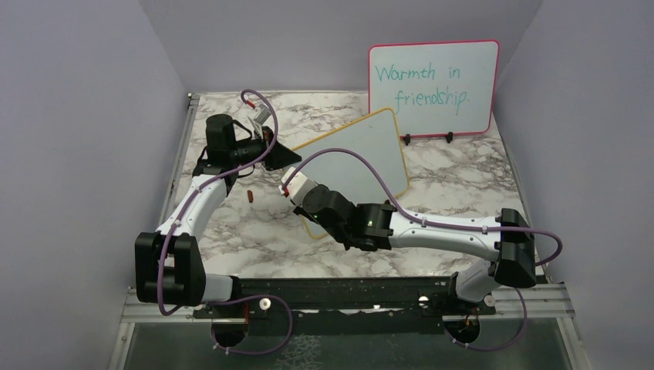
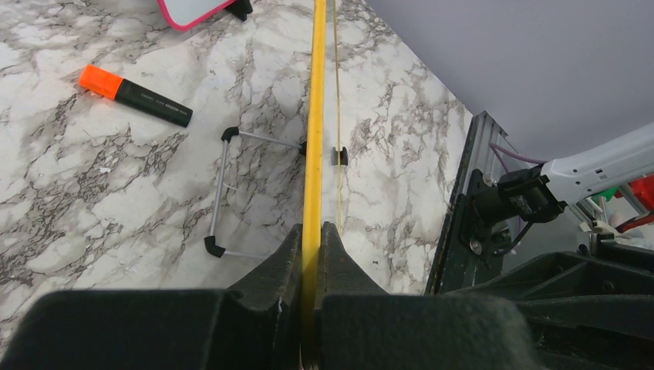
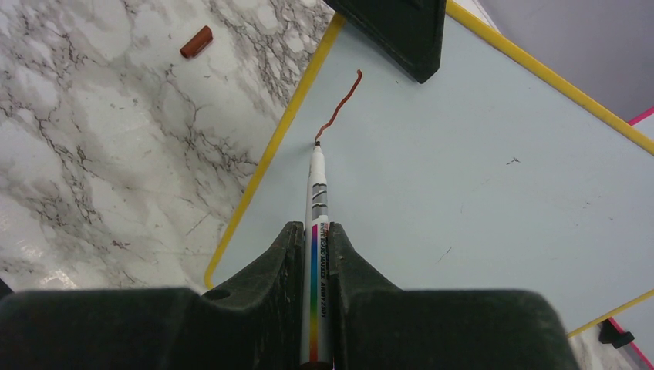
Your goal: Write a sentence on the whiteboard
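Whiteboard (image 3: 478,177), one stroke (image 3: 339,108) (one marker (image 3: 317,200))

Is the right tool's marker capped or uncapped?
Uncapped. The white rainbow-striped marker in the right tool has its bare tip on the yellow-framed whiteboard, ending a red-brown line; a red-brown cap lies on the marble table.

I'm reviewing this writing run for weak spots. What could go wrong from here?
1. The left gripper pinches the whiteboard only by its thin frame edge, so pressure from the marker may make the board pivot or slip.
2. The stroke runs close to the frame, beside that gripper's finger. The right gripper has little room there, so the line could run off the board or the arms could bump.
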Available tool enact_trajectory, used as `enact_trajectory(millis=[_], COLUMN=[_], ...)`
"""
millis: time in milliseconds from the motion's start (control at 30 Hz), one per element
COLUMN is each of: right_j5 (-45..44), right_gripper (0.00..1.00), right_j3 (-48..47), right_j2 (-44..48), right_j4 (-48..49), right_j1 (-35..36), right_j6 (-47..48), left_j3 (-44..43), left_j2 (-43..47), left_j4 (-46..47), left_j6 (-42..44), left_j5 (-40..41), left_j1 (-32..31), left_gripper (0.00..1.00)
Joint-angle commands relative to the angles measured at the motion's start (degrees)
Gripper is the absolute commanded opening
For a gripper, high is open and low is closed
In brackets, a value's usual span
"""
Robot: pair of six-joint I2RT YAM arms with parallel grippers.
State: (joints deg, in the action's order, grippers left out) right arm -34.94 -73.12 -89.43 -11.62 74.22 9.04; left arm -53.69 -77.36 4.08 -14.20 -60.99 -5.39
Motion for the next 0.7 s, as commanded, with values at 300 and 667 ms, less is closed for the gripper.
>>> enact_trajectory(millis=[300,667], right_j5=[-4.06,-6.12], right_gripper=[0.01,0.01], right_j3=[0.43,1.08], right_j2=[-1.50,-1.03], right_j4=[1.75,0.79], right_j1=[0.40,0.40], right_j6=[0.37,0.02], left_j3=[0.34,0.34], left_j2=[-0.90,-0.79], left_j4=[-3.99,-3.99], left_j6=[4.25,4.40], left_j5=[1.58,1.45], left_j1=[-1.34,-1.38], left_gripper=[0.00,0.00])
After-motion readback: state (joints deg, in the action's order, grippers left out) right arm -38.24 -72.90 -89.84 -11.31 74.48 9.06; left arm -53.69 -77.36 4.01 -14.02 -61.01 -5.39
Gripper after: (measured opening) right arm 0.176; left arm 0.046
